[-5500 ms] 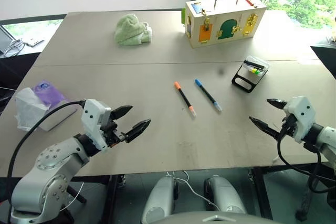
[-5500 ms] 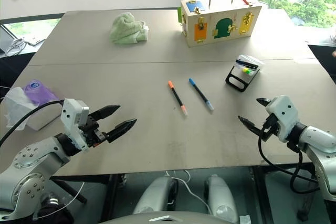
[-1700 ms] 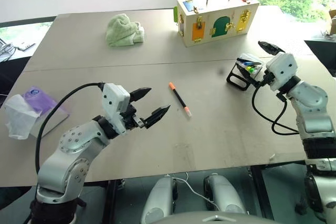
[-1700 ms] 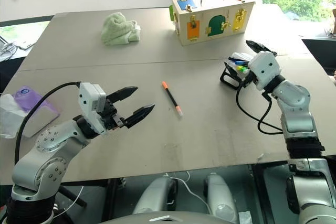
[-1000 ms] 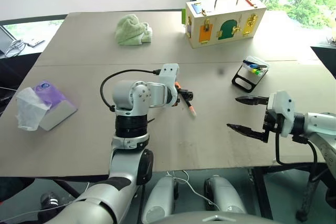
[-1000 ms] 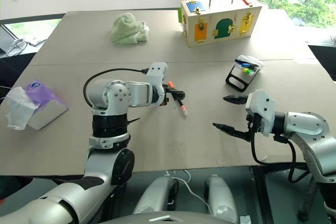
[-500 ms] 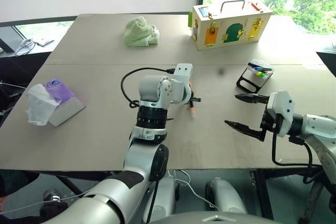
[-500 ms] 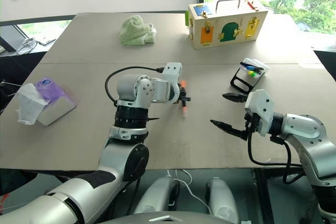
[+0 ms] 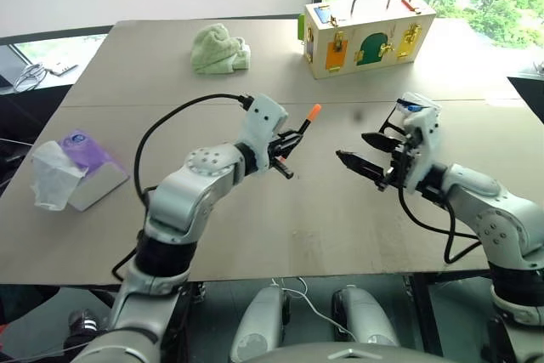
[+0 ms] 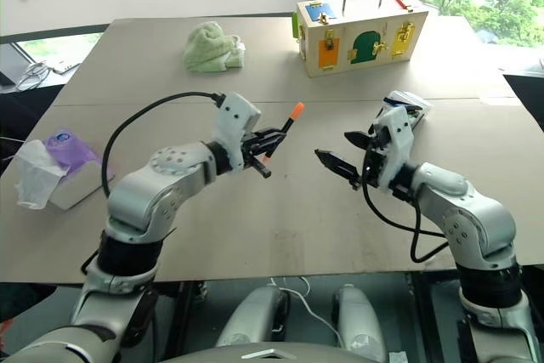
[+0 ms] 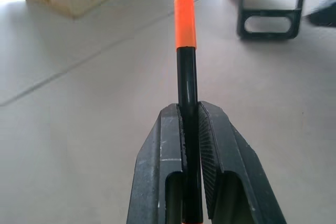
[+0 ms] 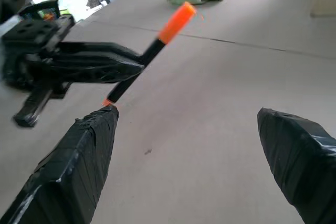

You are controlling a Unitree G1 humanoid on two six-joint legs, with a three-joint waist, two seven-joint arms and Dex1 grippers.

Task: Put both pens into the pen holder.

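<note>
My left gripper (image 9: 297,136) is shut on the black barrel of the orange-capped pen (image 11: 186,51), held off the table with the orange cap (image 9: 314,112) pointing up and towards my right gripper. My right gripper (image 9: 353,147) hangs open just to the right of the cap, its fingers (image 12: 79,150) facing the pen and apart from it. The pen holder (image 10: 406,101), a clear tray on a black frame (image 11: 270,19), stands behind my right wrist and is mostly hidden by it. A bit of blue shows at its rim. I cannot make out the blue-capped pen itself.
A wooden box with coloured doors (image 9: 365,36) stands at the back right. A green cloth (image 9: 219,48) lies at the back centre. A tissue pack (image 9: 72,167) sits near the table's left edge. The table front (image 9: 289,244) lies bare below both grippers.
My left gripper has lifted the orange-capped pen off the table and turned its cap up towards the right. The right gripper, still open, has moved up and left towards it.
</note>
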